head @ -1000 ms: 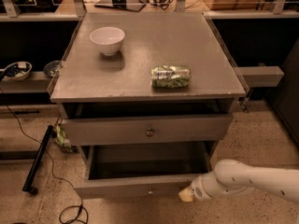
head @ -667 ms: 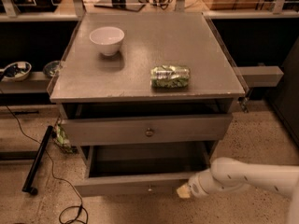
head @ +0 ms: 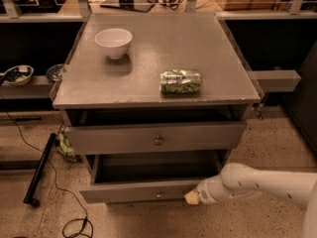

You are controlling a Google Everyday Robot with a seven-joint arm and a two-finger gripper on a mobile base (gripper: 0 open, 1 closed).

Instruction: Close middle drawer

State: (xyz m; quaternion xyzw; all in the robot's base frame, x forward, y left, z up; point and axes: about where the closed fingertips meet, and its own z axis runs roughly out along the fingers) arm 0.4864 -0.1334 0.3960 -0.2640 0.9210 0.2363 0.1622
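The middle drawer [head: 133,191] is pulled well out of the grey cabinet, with its deep empty box showing and a small round knob [head: 158,194] at the centre of its low front panel. My gripper [head: 192,197] is at the right end of that front panel, touching or nearly touching it, on the end of the white arm [head: 257,182] that comes in from the right. The taller top drawer [head: 156,137] above is open by a small gap. The lowest drawer is hidden.
A white bowl [head: 114,42] and a green crumpled bag [head: 181,81] sit on the cabinet top [head: 148,58]. A black bar [head: 39,168] and a cable [head: 59,192] lie on the floor at the left. Shelves with bowls [head: 17,75] stand at the left.
My gripper has moved a little left and toward the cabinet against the middle drawer's front. The drawer front looks slightly further in.
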